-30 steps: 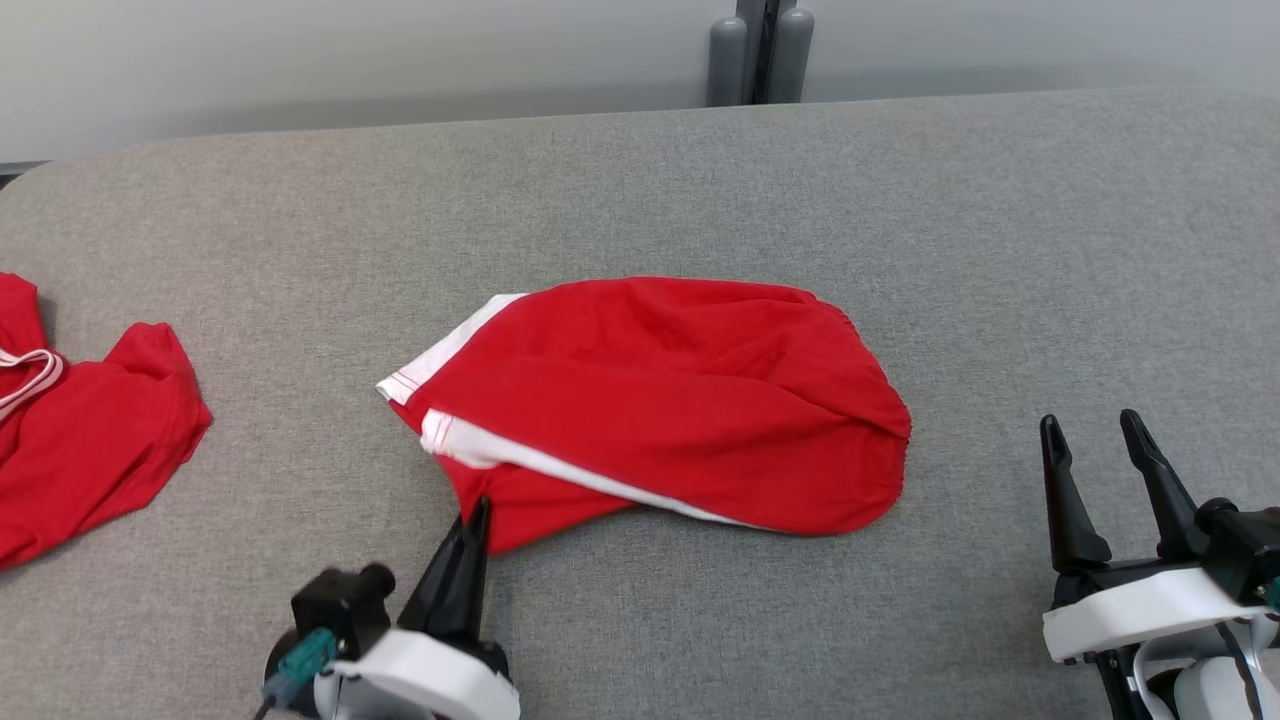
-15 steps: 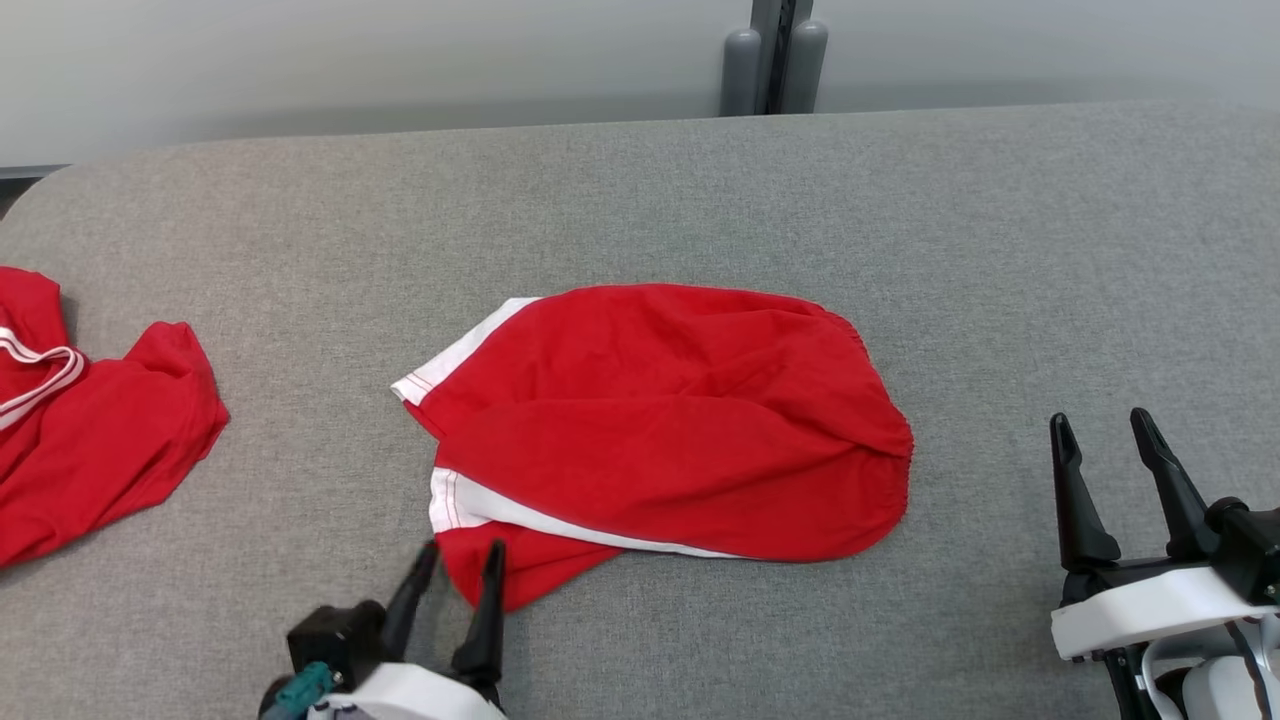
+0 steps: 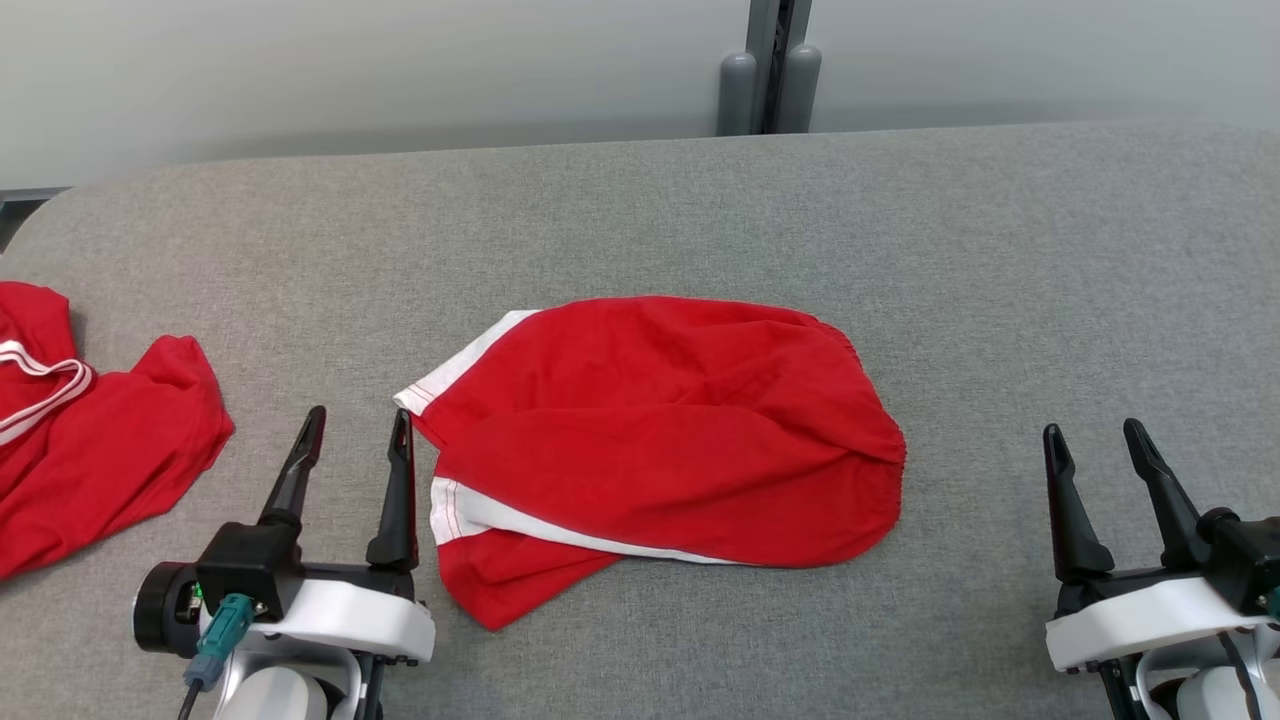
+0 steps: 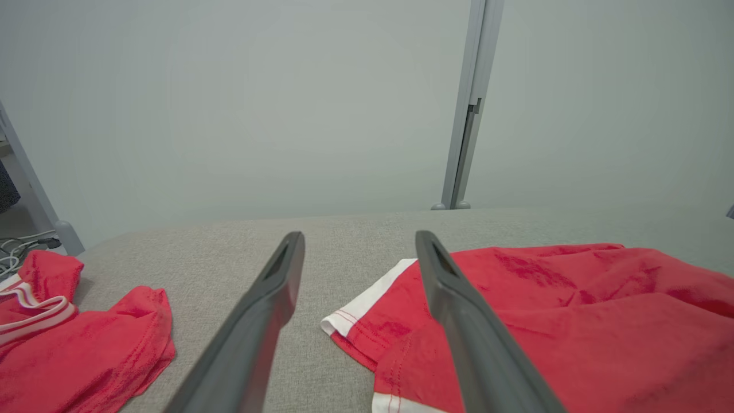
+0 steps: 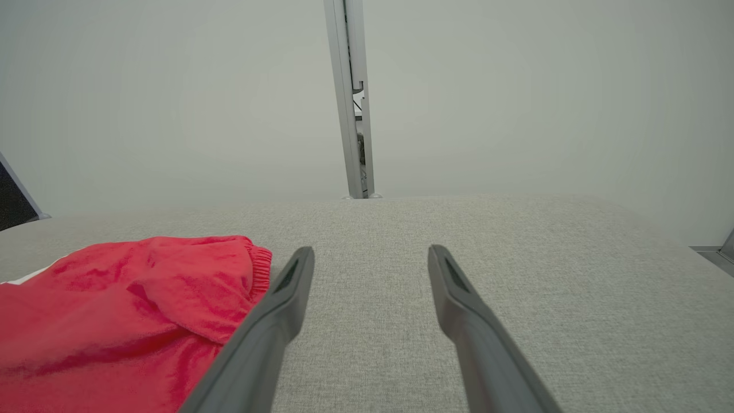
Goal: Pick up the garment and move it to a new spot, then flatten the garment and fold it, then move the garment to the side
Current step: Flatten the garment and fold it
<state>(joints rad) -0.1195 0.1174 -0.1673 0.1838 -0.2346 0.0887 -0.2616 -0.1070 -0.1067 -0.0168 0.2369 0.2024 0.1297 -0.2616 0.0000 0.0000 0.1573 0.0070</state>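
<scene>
A red garment (image 3: 660, 440) with white trim lies crumpled and partly folded in the middle of the grey table (image 3: 640, 210). Its white-edged corner points left. My left gripper (image 3: 358, 425) stands open just left of that corner, with nothing between its fingers. In the left wrist view the garment (image 4: 573, 321) lies to the right behind my left gripper (image 4: 355, 241). My right gripper (image 3: 1095, 435) is open over bare table, well right of the garment's gathered edge. The right wrist view shows the garment (image 5: 126, 310) left of my right gripper (image 5: 370, 252).
A second red garment (image 3: 90, 440) with white stripes lies bunched at the table's left edge, also in the left wrist view as a red heap (image 4: 74, 338). A grey post (image 3: 765, 75) stands behind the table against a pale wall.
My left gripper has let go of the garment's lower corner, opened, and drawn back to the left. The garment's corner has dropped flat. The head camera shifted slightly.
</scene>
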